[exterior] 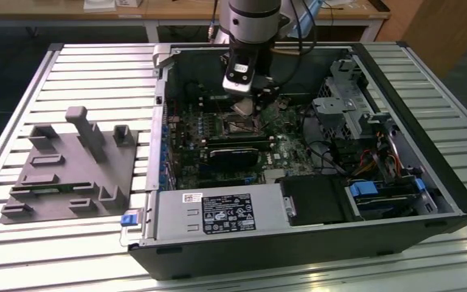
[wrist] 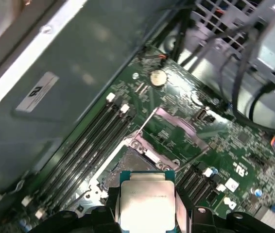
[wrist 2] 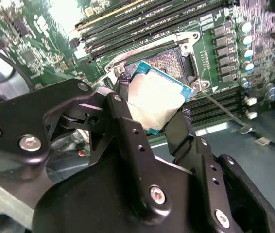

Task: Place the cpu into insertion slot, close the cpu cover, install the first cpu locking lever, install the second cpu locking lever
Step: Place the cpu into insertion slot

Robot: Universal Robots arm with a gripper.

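Observation:
My gripper (wrist 2: 152,114) is shut on the cpu (wrist 2: 154,97), a flat square chip with a pale metal top, held by two opposite edges between the black fingers (wrist 2: 123,104). In both wrist views the chip hangs just above and slightly to one side of the insertion slot (wrist 2: 169,60), whose dark centre lies open inside its silvery rim. In the first wrist view the cpu (wrist: 147,204) sits between my gripper (wrist: 147,211) tips, with the slot (wrist: 125,165) beyond it. The cpu cover (wrist: 176,124) appears swung back past the slot. Two thin lever rods (wrist: 145,124) stick out unlatched. My gripper (exterior: 248,104) hovers over the motherboard.
The open computer case (exterior: 428,182) lies on a slatted table. Long black memory slots (wrist 2: 142,26) run beside the socket. Cables and a drive cage (exterior: 343,100) crowd the exterior view's right. A grey fixture (exterior: 71,164) stands at the exterior view's left.

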